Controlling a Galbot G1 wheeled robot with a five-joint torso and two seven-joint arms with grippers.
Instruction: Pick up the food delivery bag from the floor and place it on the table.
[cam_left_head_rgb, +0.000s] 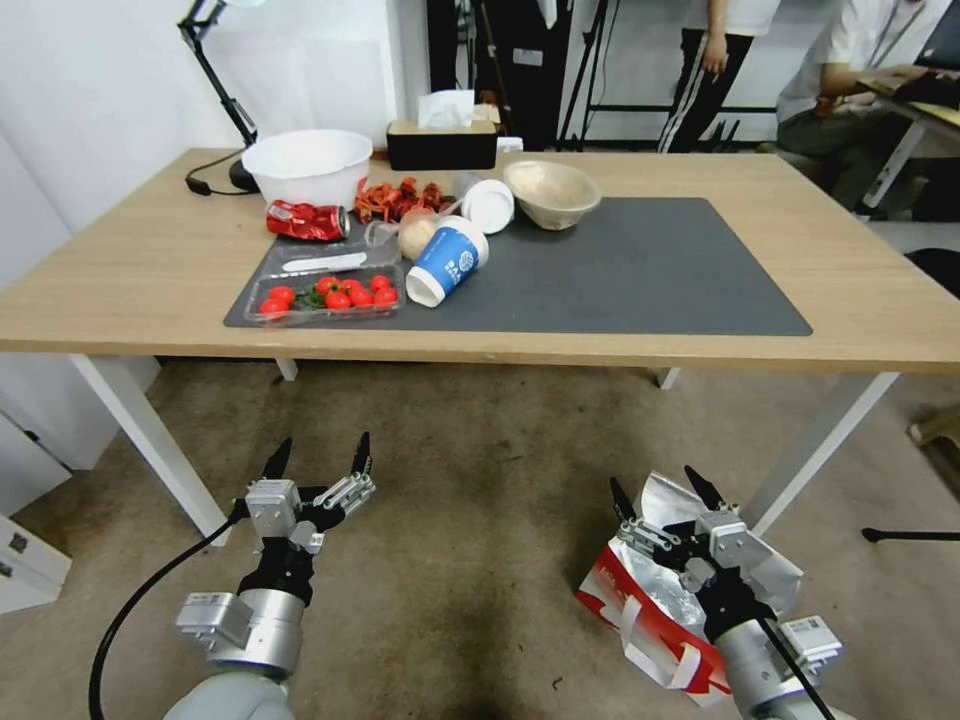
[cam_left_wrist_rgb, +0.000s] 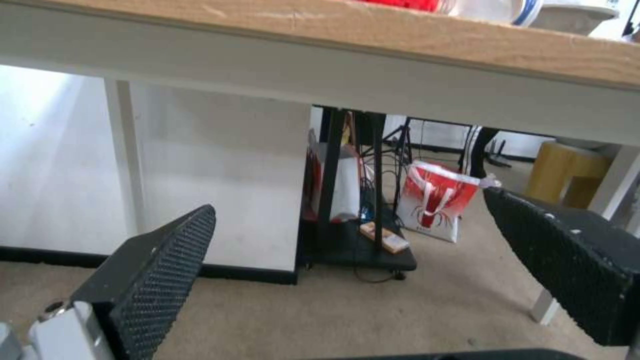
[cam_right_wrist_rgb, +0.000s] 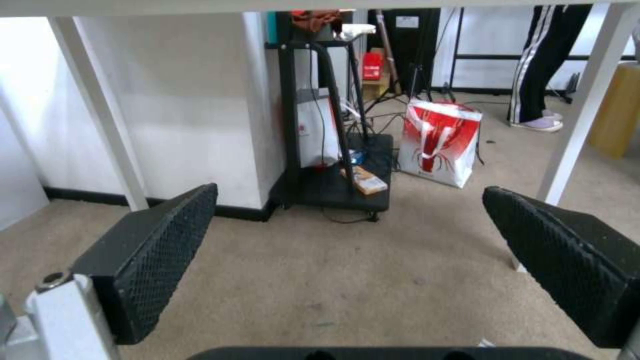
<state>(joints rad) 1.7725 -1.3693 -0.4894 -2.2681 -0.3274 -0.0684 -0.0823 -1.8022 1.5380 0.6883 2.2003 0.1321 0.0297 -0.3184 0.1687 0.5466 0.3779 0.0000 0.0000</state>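
Note:
The food delivery bag (cam_left_head_rgb: 640, 612) lies tilted on the floor (cam_left_head_rgb: 480, 480) at the lower right, near a white table leg. Its red face, white strap handles and silver foil lining show. My right gripper (cam_left_head_rgb: 654, 480) hangs open just over the bag's foil-lined top with nothing between its fingers; in the right wrist view this gripper (cam_right_wrist_rgb: 351, 189) spreads wide and faces under the table. My left gripper (cam_left_head_rgb: 323, 445) is open too, low over bare carpet at the lower left, and in the left wrist view it (cam_left_wrist_rgb: 348, 200) holds nothing. The light-wood table (cam_left_head_rgb: 150, 270) stands ahead.
The dark grey mat (cam_left_head_rgb: 650, 270) is bare on its right half; a tomato tray (cam_left_head_rgb: 330, 298), blue cup (cam_left_head_rgb: 445, 262), bowls and a can crowd the left. White table legs (cam_left_head_rgb: 150, 440) flank the floor space. Another red-and-white bag (cam_right_wrist_rgb: 440, 142) stands far beyond the table beside a black stand (cam_right_wrist_rgb: 333, 150).

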